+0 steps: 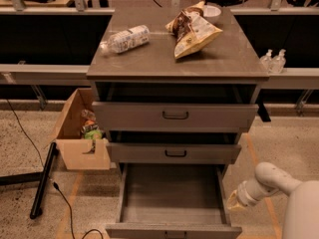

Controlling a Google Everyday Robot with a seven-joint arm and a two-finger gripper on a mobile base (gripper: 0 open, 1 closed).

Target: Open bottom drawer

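The grey metal cabinet (177, 59) stands in the middle of the camera view with three drawers. The bottom drawer (172, 203) is pulled far out toward me; its inside is empty and its front panel (172, 231) sits at the lower edge of the view. The middle drawer (174, 153) and top drawer (175, 116) stick out a little. My gripper (233, 201) is at the end of the white arm at the lower right, just outside the open drawer's right wall.
A plastic bottle (125, 39), snack bags (192, 29) and a white bowl (212, 10) lie on the cabinet top. A cardboard box (79, 133) with items stands on the floor at the left, beside a black pole and cable (42, 180). Two sanitizer bottles (273, 59) stand on the right ledge.
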